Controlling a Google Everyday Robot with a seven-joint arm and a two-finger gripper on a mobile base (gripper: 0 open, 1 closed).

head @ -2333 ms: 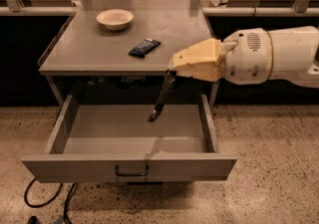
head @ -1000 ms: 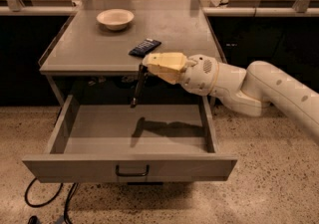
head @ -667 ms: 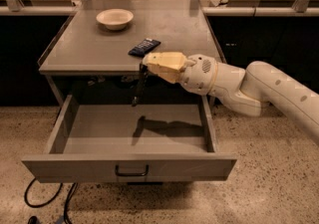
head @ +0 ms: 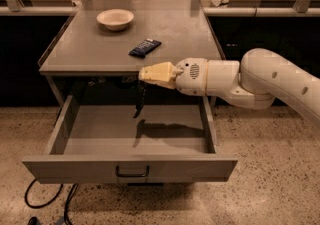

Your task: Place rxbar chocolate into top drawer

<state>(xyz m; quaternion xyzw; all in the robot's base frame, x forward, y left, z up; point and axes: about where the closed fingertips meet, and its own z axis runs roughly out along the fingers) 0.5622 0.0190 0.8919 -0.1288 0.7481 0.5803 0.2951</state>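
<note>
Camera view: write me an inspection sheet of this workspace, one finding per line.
Surface: grey table, two items on it.
Job's things: rxbar chocolate hangs from the end effector over the open top drawer; not yet inside.
Clutter: bowl towards the back; dark blue bar nearer the front edge.
Grippers: end effector shut on the rxbar chocolate, just in front of the table's front edge.
Cables: black cable on the floor, lower left.
Surroundings: speckled floor; other counters behind.
</note>
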